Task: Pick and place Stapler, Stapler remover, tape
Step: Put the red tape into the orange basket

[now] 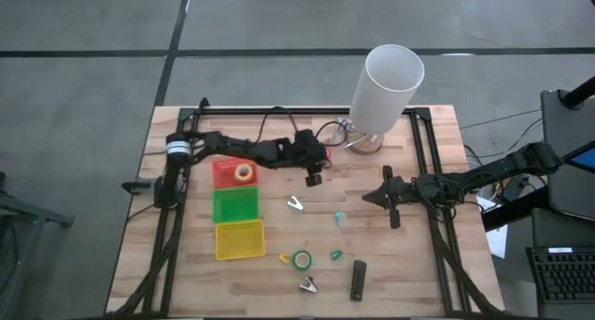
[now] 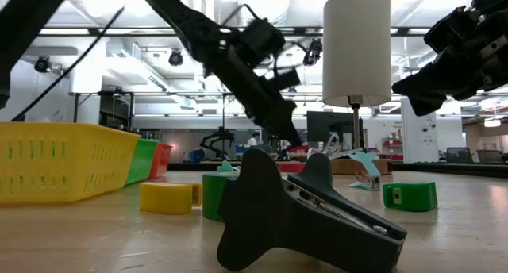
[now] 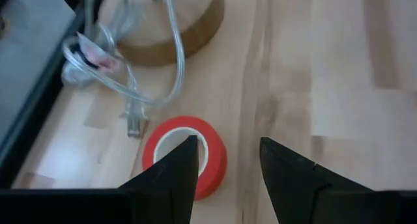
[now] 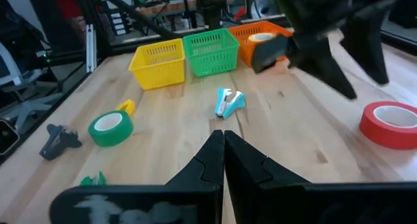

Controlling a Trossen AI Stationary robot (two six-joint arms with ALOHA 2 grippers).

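My left gripper (image 3: 228, 146) stands open above a red tape roll (image 3: 186, 157) near the lamp's base. One finger is over the roll's hole, the other over the bare table beside it, both clear of the roll. A yellow tape roll (image 1: 244, 172) lies in the red tray (image 1: 223, 164). A green tape roll (image 1: 302, 260) lies flat on the table near the front. The black stapler (image 1: 358, 280) lies near the front edge. One silver stapler remover (image 1: 295, 205) lies mid-table, a black one by the front edge. My right gripper (image 1: 365, 198) waits shut at mid-right.
A green tray (image 1: 236, 206) and a yellow tray (image 1: 240, 239) stand in a row in front of the red one. A white lamp (image 1: 386, 87) with a wooden base and a clear cable (image 3: 169, 61) stands at the back. Small teal (image 1: 340, 218) and green (image 1: 336, 255) bits lie about.
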